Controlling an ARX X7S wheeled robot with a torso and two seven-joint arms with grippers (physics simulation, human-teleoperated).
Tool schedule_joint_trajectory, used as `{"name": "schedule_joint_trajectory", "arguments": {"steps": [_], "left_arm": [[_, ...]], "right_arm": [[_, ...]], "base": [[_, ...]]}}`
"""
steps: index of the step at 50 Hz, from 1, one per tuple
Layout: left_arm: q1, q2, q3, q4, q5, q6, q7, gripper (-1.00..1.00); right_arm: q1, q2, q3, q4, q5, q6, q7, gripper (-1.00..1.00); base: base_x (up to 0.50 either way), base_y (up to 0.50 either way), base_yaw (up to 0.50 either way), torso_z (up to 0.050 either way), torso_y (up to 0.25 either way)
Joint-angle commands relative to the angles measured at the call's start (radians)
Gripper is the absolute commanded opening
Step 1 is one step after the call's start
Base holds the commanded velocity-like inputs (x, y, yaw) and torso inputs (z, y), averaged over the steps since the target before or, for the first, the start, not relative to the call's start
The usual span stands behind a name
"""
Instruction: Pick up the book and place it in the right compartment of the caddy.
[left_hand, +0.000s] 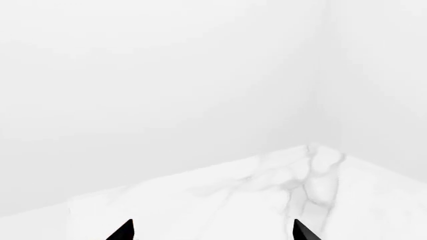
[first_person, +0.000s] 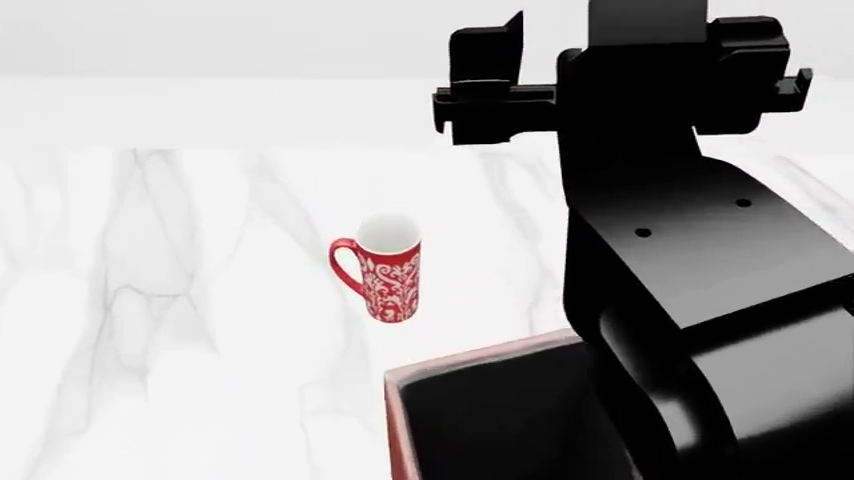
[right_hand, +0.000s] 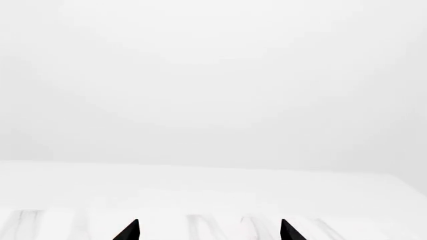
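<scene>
- Oddly, the book shows in no view; perhaps the right arm (first_person: 694, 280) hides it.
- Both the left pincer (left_hand: 213, 231) and right pincer (right_hand: 208, 231) show spread, empty tips above the table (first_person: 200, 300).
- Only a corner of the caddy (first_person: 454, 400) shows, near the mug (first_person: 383, 268).

I list: red patterned mug (first_person: 382, 268), white inside, upright at frame centre, on my white marble table (first_person: 160, 300).
</scene>
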Motion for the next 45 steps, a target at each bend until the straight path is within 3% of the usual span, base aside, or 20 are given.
{"name": "schedule_joint_trajectory", "arguments": {"steps": [1,5,31,35,37,41,45], "left_arm": [[0.003,0.005,0.009,-0.004,0.007,0.010,0.002,1.00],[0.004,0.006,0.007,-0.005,0.004,0.012,0.003,1.00],[0.004,-0.003,0.012,-0.007,-0.003,0.011,-0.006,1.00],[0.005,-0.003,0.010,-0.007,-0.005,0.012,-0.007,1.00],[0.006,-0.003,0.008,-0.006,-0.007,0.012,-0.007,1.00],[0.009,0.001,0.006,-0.013,-0.005,0.021,-0.001,1.00],[0.013,0.002,-0.002,-0.012,-0.012,0.022,-0.002,1.00]], "right_arm": [[-0.003,-0.001,-0.001,-0.003,0.016,0.002,0.000,1.00],[-0.001,-0.007,0.000,0.002,-0.002,0.001,0.033,1.00],[0.013,-0.003,-0.041,-0.047,0.057,0.070,0.024,1.00],[0.067,-0.018,-0.047,-0.101,0.162,0.181,-0.048,1.00],[0.102,-0.015,-0.044,-0.083,0.272,0.219,0.032,1.00],[0.182,0.038,-0.082,0.049,0.806,0.215,0.264,1.00],[0.190,0.067,-0.185,-0.043,0.915,0.204,0.140,1.00]], "base": [[0.50,0.00,0.00,0.000,0.000],[0.50,0.00,0.00,0.000,0.002],[-0.03,0.00,0.00,0.000,0.000],[0.00,0.00,0.00,0.000,0.000],[0.00,0.00,0.00,0.000,0.000],[0.00,0.00,0.00,0.000,0.000],[0.00,0.00,0.00,0.000,0.000]]}}
